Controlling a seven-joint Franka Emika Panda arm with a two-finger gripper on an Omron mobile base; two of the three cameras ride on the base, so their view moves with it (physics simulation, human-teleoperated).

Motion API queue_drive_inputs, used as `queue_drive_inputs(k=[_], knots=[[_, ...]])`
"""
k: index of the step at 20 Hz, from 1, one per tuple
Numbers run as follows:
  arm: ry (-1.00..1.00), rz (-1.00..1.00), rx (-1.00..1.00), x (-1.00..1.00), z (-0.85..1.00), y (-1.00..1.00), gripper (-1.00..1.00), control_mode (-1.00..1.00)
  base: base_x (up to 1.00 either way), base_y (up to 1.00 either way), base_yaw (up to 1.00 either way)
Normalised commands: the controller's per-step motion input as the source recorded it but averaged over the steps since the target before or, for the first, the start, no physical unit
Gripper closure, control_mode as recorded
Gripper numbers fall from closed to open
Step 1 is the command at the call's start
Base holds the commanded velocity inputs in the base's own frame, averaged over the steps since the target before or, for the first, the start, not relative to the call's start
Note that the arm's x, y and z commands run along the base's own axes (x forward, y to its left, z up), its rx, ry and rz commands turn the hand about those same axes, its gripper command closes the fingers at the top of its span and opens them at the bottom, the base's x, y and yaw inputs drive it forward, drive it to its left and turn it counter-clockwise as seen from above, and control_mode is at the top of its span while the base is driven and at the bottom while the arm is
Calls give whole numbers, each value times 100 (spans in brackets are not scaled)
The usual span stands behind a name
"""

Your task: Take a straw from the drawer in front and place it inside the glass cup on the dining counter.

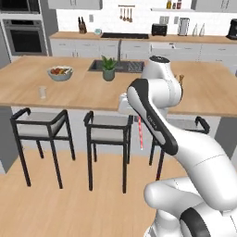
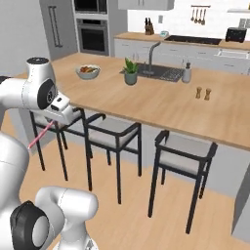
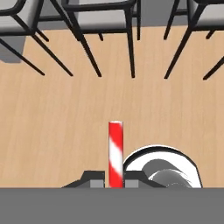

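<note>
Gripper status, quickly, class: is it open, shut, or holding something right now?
Gripper: shut on the straw, which hangs below the hand, above the wood floor.
</note>
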Motion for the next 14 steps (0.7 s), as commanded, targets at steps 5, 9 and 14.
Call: queue_drive_inputs(k=[5,9,14], knots=[[0,0,0,0,0,0,100,100,13,100,-21],[0,0,0,0,0,0,100,100,21,100,-21],[0,0,0,0,0,0,100,100,28,100,-21]])
